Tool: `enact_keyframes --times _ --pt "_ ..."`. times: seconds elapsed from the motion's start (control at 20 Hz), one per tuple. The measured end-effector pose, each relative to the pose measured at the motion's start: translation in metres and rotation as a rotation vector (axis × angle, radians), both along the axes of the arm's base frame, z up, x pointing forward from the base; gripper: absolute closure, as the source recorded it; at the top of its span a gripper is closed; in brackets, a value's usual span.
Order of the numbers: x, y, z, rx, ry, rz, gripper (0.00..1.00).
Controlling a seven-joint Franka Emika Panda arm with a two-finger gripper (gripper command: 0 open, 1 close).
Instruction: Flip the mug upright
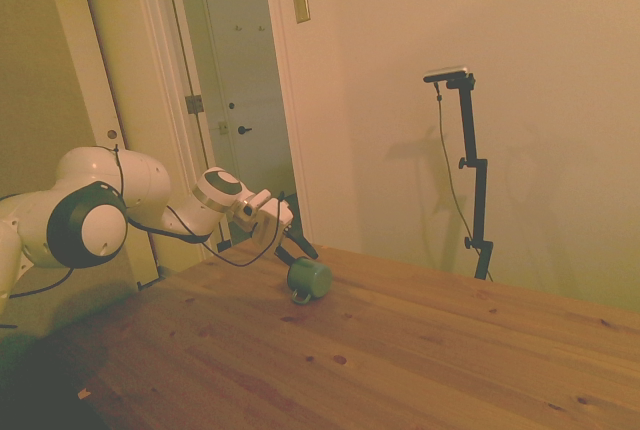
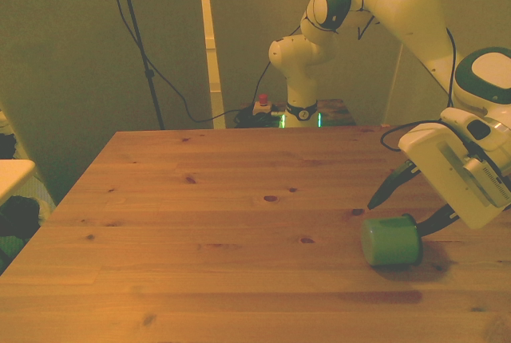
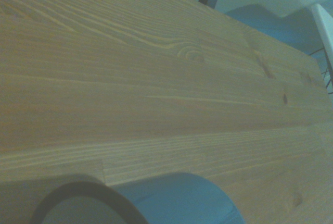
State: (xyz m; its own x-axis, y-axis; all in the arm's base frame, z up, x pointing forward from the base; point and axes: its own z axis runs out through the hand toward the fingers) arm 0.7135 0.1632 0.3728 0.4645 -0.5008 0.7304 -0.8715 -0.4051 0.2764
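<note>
Near the edge of the table [image 2: 200, 223] at the front view's right, the mug [image 2: 391, 239] lies on its side on the wood, so the flip is not yet done. The gripper [image 2: 411, 203] is low and tilted, and its two dark fingers [image 2: 390, 187] stand apart, one at the mug's end nearest the gripper, the other above and behind the mug; whether they already press on it I cannot tell, so I judge the pincer as open near the mug and not yet clenched. In the side view the mug [image 1: 309, 278] shows its round end toward the camera and seems to touch the table. In the wrist view the dark rim of the mug [image 3: 83, 200] is very near, but the inside cannot be seen, so I cannot tell if anything is in it. What is left, I think, is closing on the mug, turning it and setting it upright.
</note>
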Motion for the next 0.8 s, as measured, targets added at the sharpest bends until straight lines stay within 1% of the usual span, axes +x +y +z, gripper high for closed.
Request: enact_keyframes --times 0.8 --pt "0.0026 -0.0094 -0.0080 -0.015 0.012 -0.021 1.00"
